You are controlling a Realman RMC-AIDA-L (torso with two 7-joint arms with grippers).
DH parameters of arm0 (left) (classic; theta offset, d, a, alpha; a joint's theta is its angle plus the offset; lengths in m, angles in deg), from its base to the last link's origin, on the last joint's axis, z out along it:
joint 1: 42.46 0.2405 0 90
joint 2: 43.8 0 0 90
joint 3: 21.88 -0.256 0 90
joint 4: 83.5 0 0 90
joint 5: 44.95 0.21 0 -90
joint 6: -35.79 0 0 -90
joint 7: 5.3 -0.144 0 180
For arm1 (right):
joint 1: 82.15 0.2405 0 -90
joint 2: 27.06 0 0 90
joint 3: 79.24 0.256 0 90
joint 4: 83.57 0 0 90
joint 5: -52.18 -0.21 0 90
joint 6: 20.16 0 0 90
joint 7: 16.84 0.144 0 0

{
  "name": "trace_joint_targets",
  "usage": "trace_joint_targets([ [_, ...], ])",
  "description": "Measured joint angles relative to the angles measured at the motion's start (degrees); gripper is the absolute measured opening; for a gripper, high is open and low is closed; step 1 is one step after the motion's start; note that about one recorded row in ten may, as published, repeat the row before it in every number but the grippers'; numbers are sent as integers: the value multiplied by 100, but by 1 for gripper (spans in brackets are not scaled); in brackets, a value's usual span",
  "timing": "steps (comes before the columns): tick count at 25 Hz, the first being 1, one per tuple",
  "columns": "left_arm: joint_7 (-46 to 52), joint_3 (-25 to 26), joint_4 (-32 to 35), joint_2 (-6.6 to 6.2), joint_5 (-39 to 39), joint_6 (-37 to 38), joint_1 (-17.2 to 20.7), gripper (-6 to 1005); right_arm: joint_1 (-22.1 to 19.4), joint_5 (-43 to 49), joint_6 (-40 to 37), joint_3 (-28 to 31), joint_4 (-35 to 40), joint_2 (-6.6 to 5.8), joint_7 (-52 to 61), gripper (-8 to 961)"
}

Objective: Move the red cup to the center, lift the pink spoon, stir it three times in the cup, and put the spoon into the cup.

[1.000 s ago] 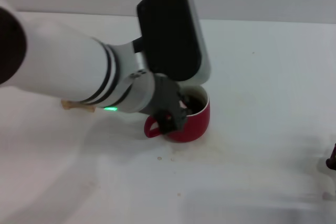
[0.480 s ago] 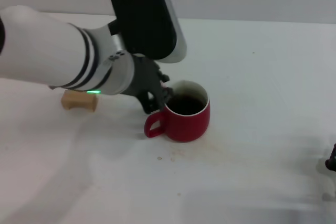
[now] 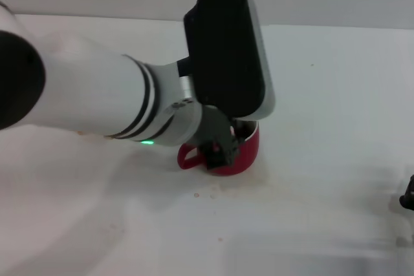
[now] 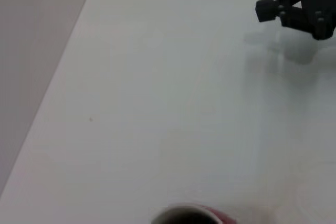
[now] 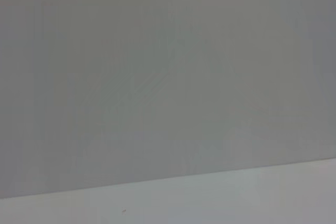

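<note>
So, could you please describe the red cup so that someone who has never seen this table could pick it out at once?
On the white table, follow the big white left arm down to the left gripper. The red cup sits right beneath it, partly hidden: a rounded dark-red mug with a white rim and a loop handle pointing toward the robot's left. It is the only red thing on the table.

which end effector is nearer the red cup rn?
Left. The left end effector is right at the red cup, over its near rim on the handle side. The right end effector sits far off at the table's right edge.
</note>
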Motion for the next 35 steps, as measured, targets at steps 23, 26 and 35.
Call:
trace_joint_targets([
  [23,202,97,-249,1,191,-64,-134,349,25,0,11,0,-51,-9,0,0],
  [26,262,126,-522,-6,182,499,49,473,31,0,18,0,-37,-9,0,0],
  [35,-334,-576,-306,-96,-1652,7412,1603,562,34,-10,22,0,-15,-8,0,0],
])
